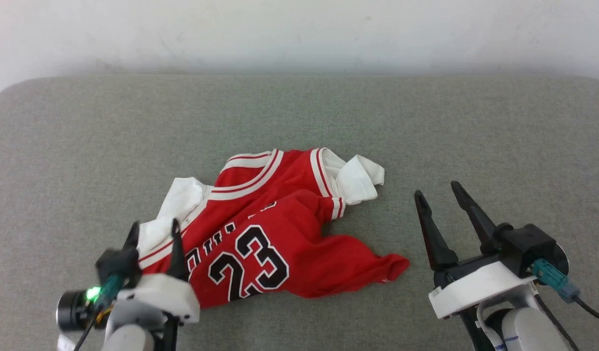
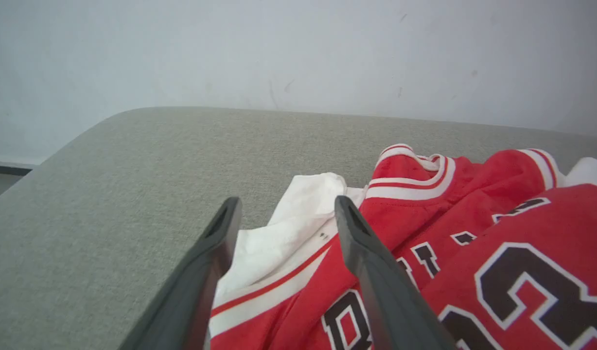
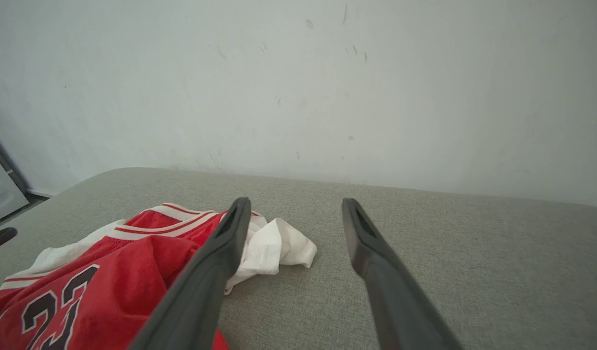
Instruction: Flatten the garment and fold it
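Currently the garment [image 1: 275, 243] is lying crumpled on the grey worktop [image 1: 475, 122]; the left pincer [image 1: 154, 236] is gaping wide astride its white sleeve [image 1: 180, 200], the right pincer [image 1: 438, 192] is standing wide and empty beside it.

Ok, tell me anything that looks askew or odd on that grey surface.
The red jersey lies crumpled, not flat: its body is bunched in folds, one white sleeve is wadded up at its far edge, and the hem trails out to a point. Nothing looks torn.

- The left gripper [image 1: 154, 228] hangs with jaws apart, dark fingers [image 1: 176, 243] pointing ahead.
- The right gripper [image 1: 437, 191], jaws spread wide, tips leaning slightly left.
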You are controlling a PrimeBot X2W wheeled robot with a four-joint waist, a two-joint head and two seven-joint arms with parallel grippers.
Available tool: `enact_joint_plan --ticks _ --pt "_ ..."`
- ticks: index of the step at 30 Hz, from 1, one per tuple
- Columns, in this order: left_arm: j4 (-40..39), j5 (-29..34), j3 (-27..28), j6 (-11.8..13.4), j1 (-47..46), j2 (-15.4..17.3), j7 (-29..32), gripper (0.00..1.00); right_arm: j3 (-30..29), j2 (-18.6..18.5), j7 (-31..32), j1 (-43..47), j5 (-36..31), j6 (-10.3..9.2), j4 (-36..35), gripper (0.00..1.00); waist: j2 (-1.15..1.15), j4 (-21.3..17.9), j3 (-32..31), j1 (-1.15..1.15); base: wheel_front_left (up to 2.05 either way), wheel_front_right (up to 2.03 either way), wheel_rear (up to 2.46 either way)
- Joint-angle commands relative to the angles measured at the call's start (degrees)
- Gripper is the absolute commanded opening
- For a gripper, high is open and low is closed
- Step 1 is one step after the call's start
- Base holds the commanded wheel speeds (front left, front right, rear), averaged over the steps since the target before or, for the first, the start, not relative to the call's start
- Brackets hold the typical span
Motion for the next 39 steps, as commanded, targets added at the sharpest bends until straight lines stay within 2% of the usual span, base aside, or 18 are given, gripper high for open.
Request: enact_joint_plan --ticks 1,8,12,18,21,26,27,28,29,34,39 --pt "0.9 1.8 -1.8 -1.4 -3.5 1.3 2.0 1.0 0.3 0.1 0.0 -0.5 0.0 -0.11 -0.3 1.0 0.0 -0.7 0.7 0.0 0.0 0.0 0.0" --pt "6.6 5.2 -6.2 -6.1 -12.8 5.9 12.4 1.0 0.9 0.1 -0.1 -1.6 0.0 -0.11 -0.3 1.0 0.0 -3.4 2.6 0.0 0.0 0.0 0.0" --pt "10.1 4.6 -6.8 -8.8 -17.2 7.8 18.0 1.0 1.1 0.1 -0.4 -2.2 0.2 -0.11 0.0 1.0 0.0 -5.8 4.4 0.0 0.0 0.0 0.0" --pt "15.0 0.3 -3.8 -8.3 -20.5 8.3 26.2 1.0 1.5 0.1 -1.1 -3.2 0.5 -0.11 0.7 1.0 0.0 -9.0 6.5 0.0 0.0 0.0 0.0" --pt "17.4 -1.4 -2.3 -6.7 -21.0 8.4 31.0 1.0 1.5 0.1 -1.4 -3.7 0.6 -0.11 1.0 1.0 0.0 -10.1 7.2 0.0 0.0 0.0 0.0" --pt "19.4 -4.1 -0.1 -4.8 -20.9 8.5 34.8 1.0 1.7 0.1 -1.8 -4.1 0.6 -0.11 1.5 1.0 0.0 -11.2 7.7 0.0 0.0 0.0 0.0" --pt "19.4 -4.4 0.4 -4.3 -20.8 8.4 34.9 0.52 1.7 0.1 -1.8 -4.2 0.6 -0.11 1.6 1.0 0.0 -11.3 7.7 0.0 0.0 0.0 0.0" --pt "19.3 -4.6 0.7 -3.8 -20.5 8.5 34.9 0.17 1.6 0.1 -1.9 -4.2 0.6 -0.11 1.6 1.0 0.0 -11.3 7.7 0.0 0.0 0.0 0.0" --pt "19.3 -4.7 0.9 -3.5 -20.2 8.6 35.4 0.0 1.6 0.1 -1.9 -4.3 0.6 -0.11 1.7 1.0 0.0 -11.3 7.6 0.0 0.0 0.0 0.0" --pt "16.7 -5.6 1.2 -3.1 -18.3 8.8 36.1 0.0 0.9 0.1 -1.9 -4.2 0.5 -0.11 2.0 1.0 0.0 -10.2 7.0 0.0 0.0 0.0 0.0" --pt "12.4 -7.1 3.1 -2.0 -16.2 8.1 32.8 0.0 1.4 0.1 -1.5 -4.6 -0.4 -0.11 2.1 1.0 0.0 -8.3 5.8 0.0 0.0 0.0 0.0"
